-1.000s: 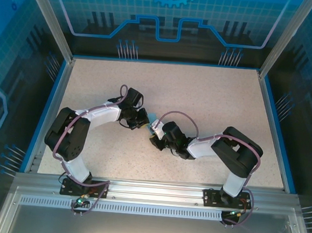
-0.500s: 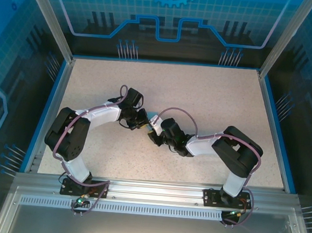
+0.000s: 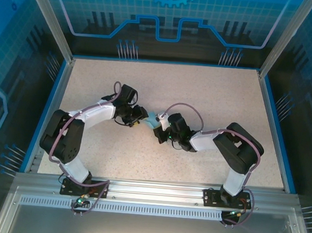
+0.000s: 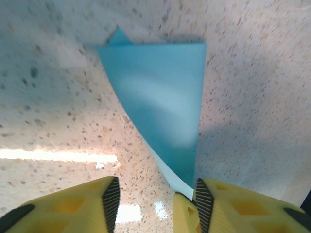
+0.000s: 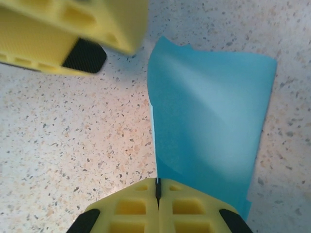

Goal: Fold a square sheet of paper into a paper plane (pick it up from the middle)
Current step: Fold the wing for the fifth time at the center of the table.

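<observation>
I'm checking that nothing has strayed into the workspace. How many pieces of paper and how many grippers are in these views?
Sheet of paper, blue, folded: 1
Grippers, yellow-fingered: 2 (left gripper, right gripper)
Total: 3

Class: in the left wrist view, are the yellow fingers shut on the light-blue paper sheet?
No, the left gripper stands open, bare speckled table showing between its fingers.

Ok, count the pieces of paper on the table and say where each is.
1. The blue paper sits in the middle of the table, one end pinched in the shut right tool, the open left tool beside it. More could be hidden under the tools.
</observation>
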Controlling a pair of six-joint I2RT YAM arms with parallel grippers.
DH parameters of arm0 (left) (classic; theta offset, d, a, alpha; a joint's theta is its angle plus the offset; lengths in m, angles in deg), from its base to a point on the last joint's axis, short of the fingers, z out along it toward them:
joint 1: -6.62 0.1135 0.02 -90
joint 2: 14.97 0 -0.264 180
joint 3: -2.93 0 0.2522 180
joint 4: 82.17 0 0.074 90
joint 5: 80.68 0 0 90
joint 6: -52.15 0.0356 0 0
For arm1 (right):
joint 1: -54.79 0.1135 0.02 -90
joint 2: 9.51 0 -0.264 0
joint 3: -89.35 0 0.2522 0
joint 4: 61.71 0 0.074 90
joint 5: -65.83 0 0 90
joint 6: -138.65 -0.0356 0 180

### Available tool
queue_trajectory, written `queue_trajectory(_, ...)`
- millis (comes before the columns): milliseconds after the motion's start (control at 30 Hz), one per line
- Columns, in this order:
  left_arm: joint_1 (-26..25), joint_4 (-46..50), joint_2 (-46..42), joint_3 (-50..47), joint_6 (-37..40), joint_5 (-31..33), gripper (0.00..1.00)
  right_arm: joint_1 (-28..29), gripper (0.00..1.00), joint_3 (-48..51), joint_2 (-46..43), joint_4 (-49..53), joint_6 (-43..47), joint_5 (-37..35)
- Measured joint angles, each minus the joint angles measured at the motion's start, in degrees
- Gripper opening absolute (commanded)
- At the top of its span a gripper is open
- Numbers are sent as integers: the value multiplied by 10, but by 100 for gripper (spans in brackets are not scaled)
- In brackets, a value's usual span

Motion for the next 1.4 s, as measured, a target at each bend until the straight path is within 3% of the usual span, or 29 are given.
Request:
queue_trajectory(167,20,0,-33,-2,4,11,62,-27,0,-12,23,0,-59,71)
queue_trajectory(567,22,-35,-52,-54,14,12,63,-83,0,-33,55,-38,-216,199)
queue_trajectory(1000,-6,-92,-26,-59,31,-8,51,-119,0,-33,82,-82,-313,220)
queue_trajectory(1400,-17,-111,13,-56,34,-19,46,-138,0,-18,107,-118,-376,225)
